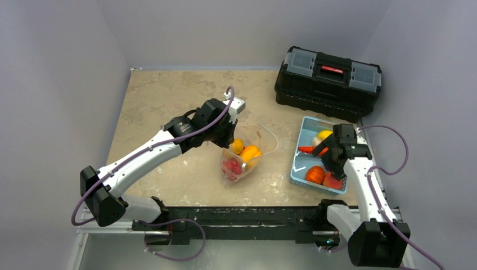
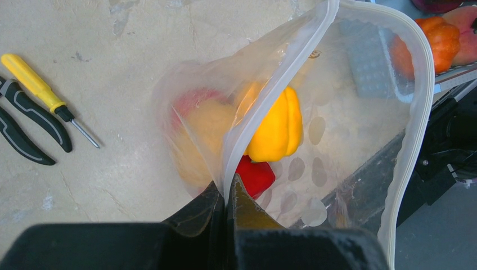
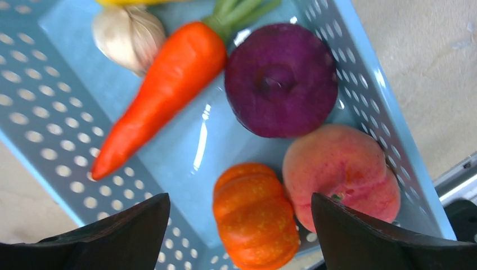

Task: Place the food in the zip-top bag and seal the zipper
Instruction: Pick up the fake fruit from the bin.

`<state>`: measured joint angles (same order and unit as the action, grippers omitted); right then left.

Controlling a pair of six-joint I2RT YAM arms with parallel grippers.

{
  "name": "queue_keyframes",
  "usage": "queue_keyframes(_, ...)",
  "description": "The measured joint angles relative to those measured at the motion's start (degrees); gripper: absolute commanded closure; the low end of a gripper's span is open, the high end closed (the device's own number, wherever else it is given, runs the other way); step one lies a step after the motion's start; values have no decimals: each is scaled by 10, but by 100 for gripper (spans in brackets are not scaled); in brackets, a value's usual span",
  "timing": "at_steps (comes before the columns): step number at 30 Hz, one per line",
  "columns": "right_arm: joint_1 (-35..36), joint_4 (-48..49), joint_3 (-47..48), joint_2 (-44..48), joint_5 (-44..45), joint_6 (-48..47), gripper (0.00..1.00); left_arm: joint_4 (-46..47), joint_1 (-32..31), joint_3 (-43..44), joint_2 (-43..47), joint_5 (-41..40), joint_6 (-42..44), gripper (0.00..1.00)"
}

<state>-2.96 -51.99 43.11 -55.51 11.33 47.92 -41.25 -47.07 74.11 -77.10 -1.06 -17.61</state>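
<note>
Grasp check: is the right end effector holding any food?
No, the right end effector is open over the blue tray, touching none of the food.

TOP EXTERNAL: mounted high behind the arm bases, faced down and forward, whole table seen from afar | LEFT WRIST: held close behind the left gripper, aimed into the zip-top bag mouth | RIGHT WRIST: held close over the light-blue tray, faced down | SHARED: zip-top bag and light-blue tray also covered from top; tray corner and orange pumpkin caught by both wrists
</note>
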Motion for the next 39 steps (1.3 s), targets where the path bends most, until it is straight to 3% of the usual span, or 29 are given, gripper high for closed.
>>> queue_keyframes(6,1,-11,-11,-25,-33,-35,5,0,0,0,0,2,0,100)
queue_keyframes(13,1,-4,-25,-78,-79,-70,24,0,0,0,-3,3,-4,100)
queue_keyframes(26,1,18,-45,-85,-113,-94,83,0,0,0,-8,3,-4,100)
queue_keyframes(33,1,-5,30,-65,-99,-94,96,0,0,0,-8,4,-4,100)
queue_keyframes(39,0,7,103,-48,-141,-122,98,0,0,0,-8,4,-4,100)
